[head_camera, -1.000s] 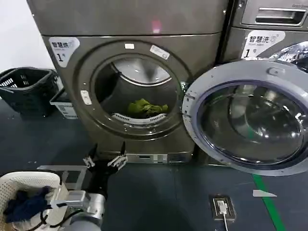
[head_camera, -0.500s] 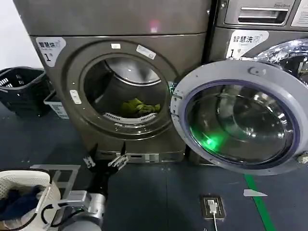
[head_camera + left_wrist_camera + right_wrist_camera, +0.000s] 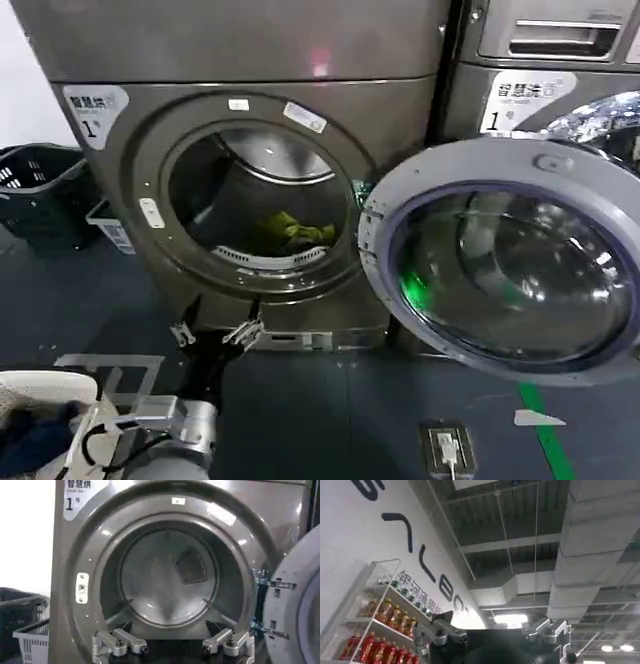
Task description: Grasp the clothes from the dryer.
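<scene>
1. At the near left, below the dryer (image 3: 130, 210) mouth, found the left gripper (image 3: 215, 332) with fingers spread apart, holding nothing.
2. Saw the clothes (image 3: 292, 233) low in the drum, far from the gripper, untouched.
3. Noted the door (image 3: 505, 260) swung open to the right.
4. Noted the right gripper (image 3: 492, 632) aimed at the ceiling, fingers apart, idle.
5. Judged reach and grasp not yet done.

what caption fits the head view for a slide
Open left pincer below the dark grey-bronze dryer, small yellow-green clothes bundle inside its drum.

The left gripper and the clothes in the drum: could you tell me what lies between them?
In the head view, the dryer's lower front panel, door rim and white grille separate the open left gripper from the clothes.
</scene>
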